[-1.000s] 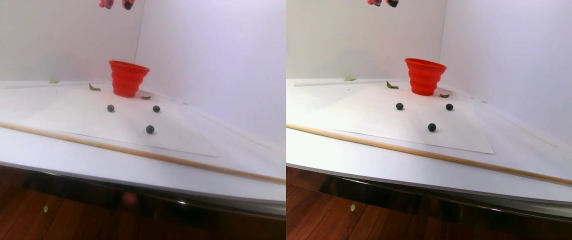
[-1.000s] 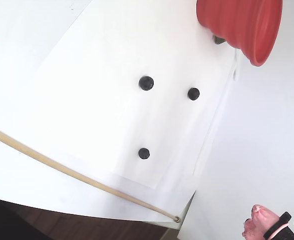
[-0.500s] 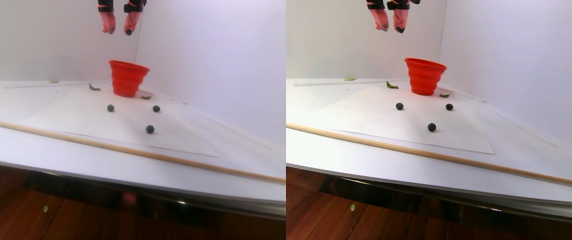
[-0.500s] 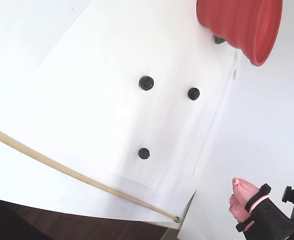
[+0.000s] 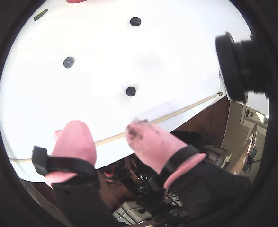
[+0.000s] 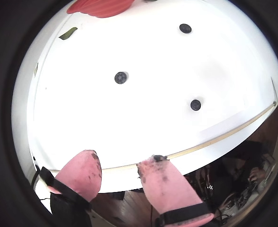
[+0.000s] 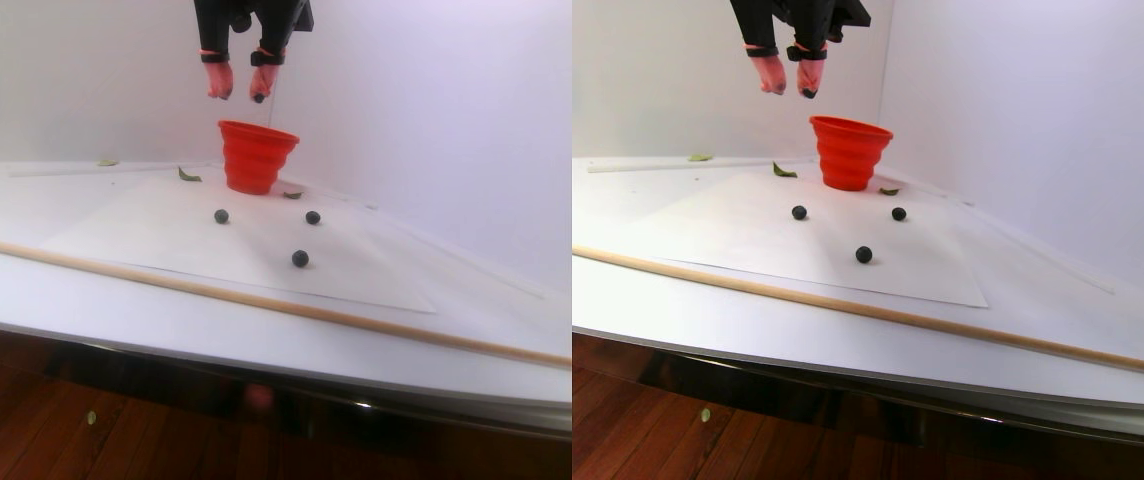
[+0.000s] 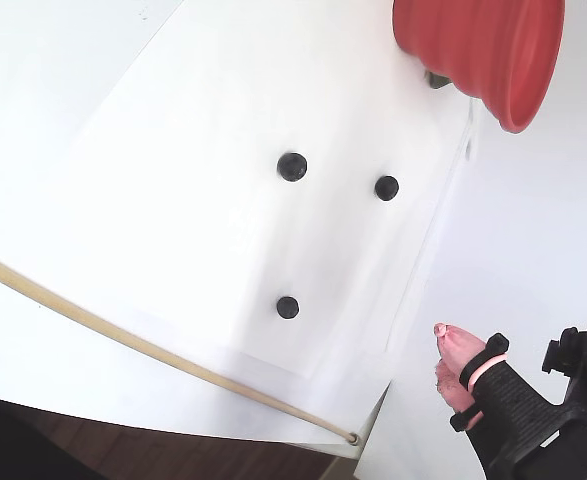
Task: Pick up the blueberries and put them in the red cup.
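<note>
We see three small round blue-black blueberries (image 8: 292,166) (image 8: 386,187) (image 8: 288,307) loose on white paper mid-frame in the fixed view, none held. Ribbed bright red plastic cup (image 8: 483,50) sits upper right, upright on the white table (image 8: 33,60). Pink-tipped gripper (image 7: 239,92) hangs above the cup in the stereo view, fingers apart, empty.

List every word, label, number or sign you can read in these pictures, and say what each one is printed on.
There is no readable text in any view.
The red cup shows only plain ribbed rings, with no print or logo.
The blueberries and the white paper sheet carry no marks.
The gripper has pink fingertip covers and black bands, with no lettering.
The clutter beyond the table edge in both wrist views is too small and blurred to read.
</note>
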